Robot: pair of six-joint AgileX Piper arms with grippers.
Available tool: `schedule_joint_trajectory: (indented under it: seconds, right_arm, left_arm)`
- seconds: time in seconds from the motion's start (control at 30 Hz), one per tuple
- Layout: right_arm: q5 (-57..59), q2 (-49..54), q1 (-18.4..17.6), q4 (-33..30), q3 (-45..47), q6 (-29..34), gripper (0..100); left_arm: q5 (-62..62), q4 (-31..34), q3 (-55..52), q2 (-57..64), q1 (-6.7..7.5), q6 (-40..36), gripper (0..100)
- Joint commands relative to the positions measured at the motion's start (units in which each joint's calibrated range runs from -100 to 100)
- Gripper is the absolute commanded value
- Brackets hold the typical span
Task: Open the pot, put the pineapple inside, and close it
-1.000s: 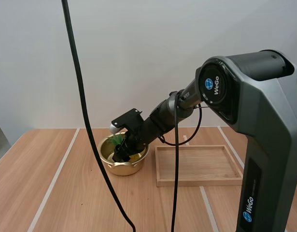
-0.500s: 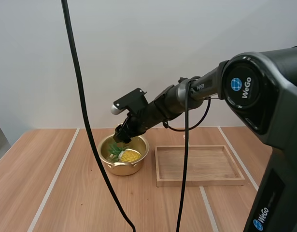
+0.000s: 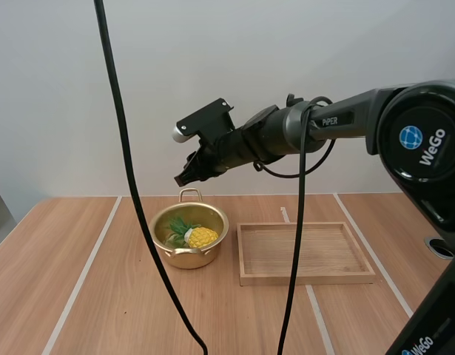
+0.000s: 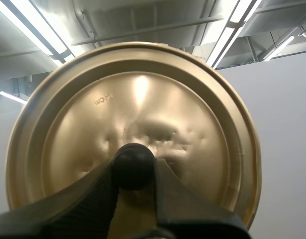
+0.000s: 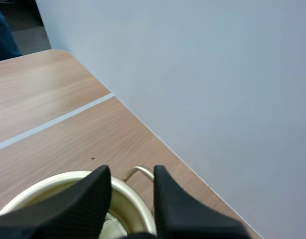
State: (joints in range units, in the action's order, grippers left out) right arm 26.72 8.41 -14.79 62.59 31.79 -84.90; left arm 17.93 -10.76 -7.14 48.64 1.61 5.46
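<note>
plain wall behind a wooden table
a bare, pale grey-white wall (image 3: pixel 227 66) stands evenly lit behind the table (image 3: pixel 94 303); thin pale strips (image 3: pixel 82 279) cross the table's light-brown wood grain, running toward the wall.

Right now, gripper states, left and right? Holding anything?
Left gripper: shut on the black knob of the round golden metal lid.
Right gripper: open, empty, above the golden metal pot.
</note>
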Motion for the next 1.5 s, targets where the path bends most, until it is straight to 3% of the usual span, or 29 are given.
schedule_joint_trajectory:
  seconds: [0.0,0.33,0.87,1.17,1.47]
  right_arm:
    - [-5.60,2.41,0.14,0.11,-0.30,-0.18,1]
    - [-16.86,9.15,1.37,3.25,-0.30,-0.08,0]
    - [-18.32,19.07,11.93,8.65,-0.30,-0.08,0]
    - [-18.83,25.98,12.59,8.73,-0.30,2.22,0]
    - [-28.99,33.84,12.59,8.29,-0.30,2.46,0]
  left_arm:
    - [-1.15,-0.54,0.43,0.23,0.19,-0.09,0]
    - [-1.15,-0.54,0.43,0.23,0.19,-0.09,0]
    - [-1.15,-0.54,0.43,0.23,0.19,-0.09,0]
    - [-1.15,-0.54,0.43,0.23,0.19,-0.09,0]
    - [-1.15,-0.54,0.43,0.23,0.19,-0.09,0]
